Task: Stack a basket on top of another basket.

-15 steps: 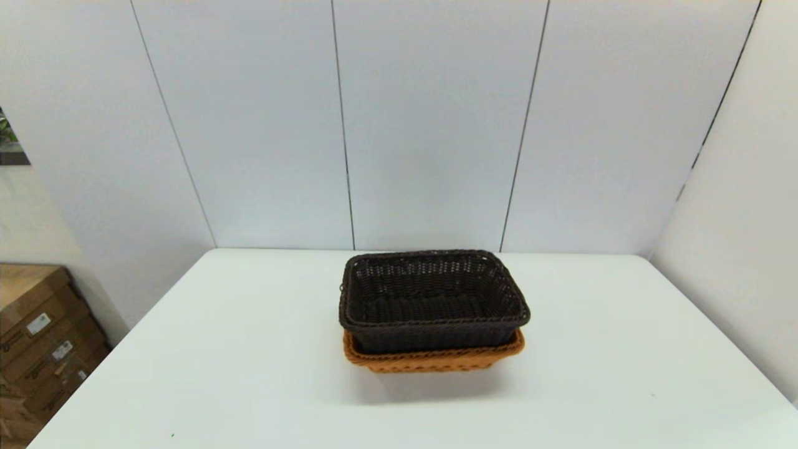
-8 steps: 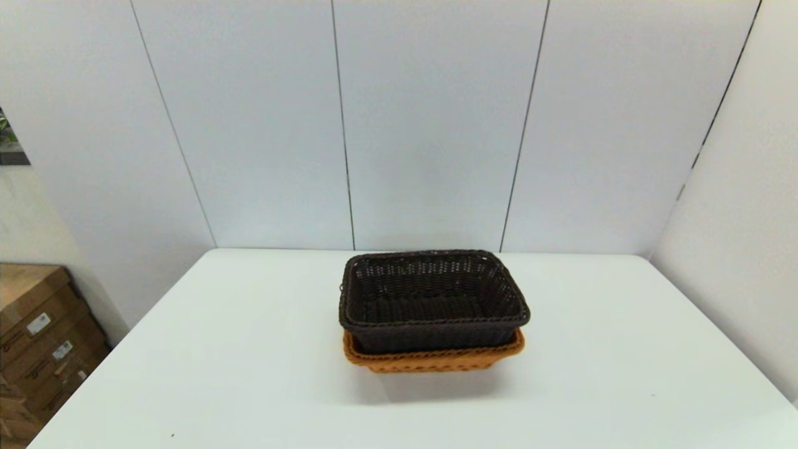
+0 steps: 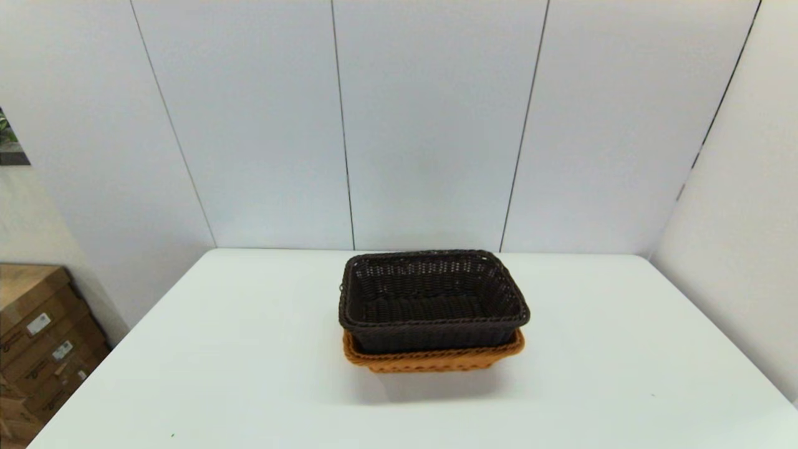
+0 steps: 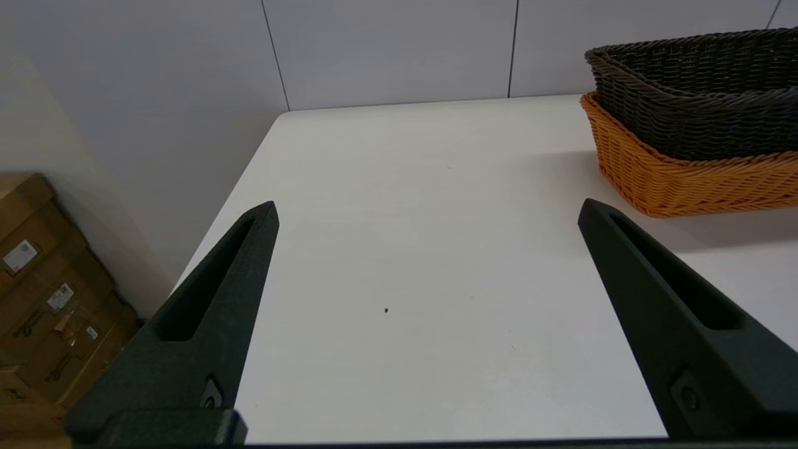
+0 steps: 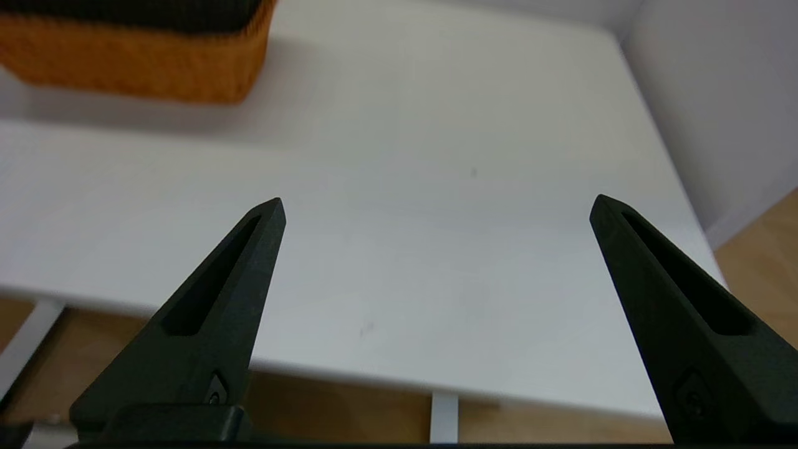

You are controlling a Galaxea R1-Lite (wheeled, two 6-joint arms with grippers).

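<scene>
The dark brown basket (image 3: pixel 432 299) sits nested inside the orange-tan basket (image 3: pixel 433 360) near the middle of the white table; only the tan rim and lower wall show beneath it. The same pair appears in the left wrist view, dark basket (image 4: pixel 698 93) over tan basket (image 4: pixel 686 181). In the right wrist view a corner of the tan basket (image 5: pixel 137 62) shows. My left gripper (image 4: pixel 427 209) is open over the table's near left part, empty. My right gripper (image 5: pixel 436 206) is open above the near right table edge, empty. Neither arm shows in the head view.
Cardboard boxes (image 3: pixel 37 343) stand on the floor left of the table. White wall panels (image 3: pixel 430 125) close off the back and the right side. The table's front edge and a white leg (image 5: pixel 444 418) show in the right wrist view.
</scene>
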